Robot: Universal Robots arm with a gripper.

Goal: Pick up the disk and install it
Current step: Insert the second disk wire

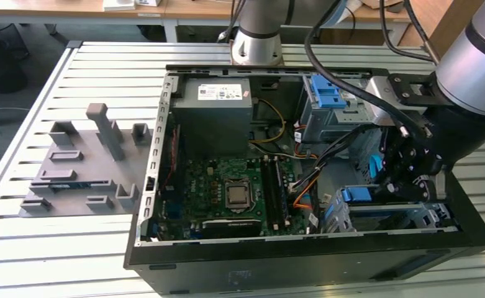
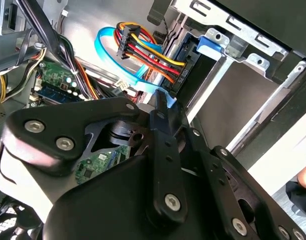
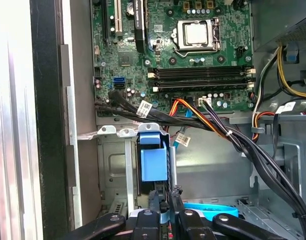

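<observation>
I have the gripper [image 1: 400,180] down inside the open computer case [image 1: 225,264], at the drive cage [image 1: 408,214] in the corner on the exterior view's right. In the first wrist view its fingers [image 3: 156,210] stand nearly together on the edge of the disk [image 3: 153,162], which sits upright in the cage by its blue carrier. In the second wrist view the fingertip [image 2: 160,100] reaches the connector end beside the blue cable [image 2: 105,50].

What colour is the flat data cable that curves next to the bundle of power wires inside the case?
Light blue; the flat cable shows best in the second wrist view, looping beside the red, orange and yellow wires.
</observation>
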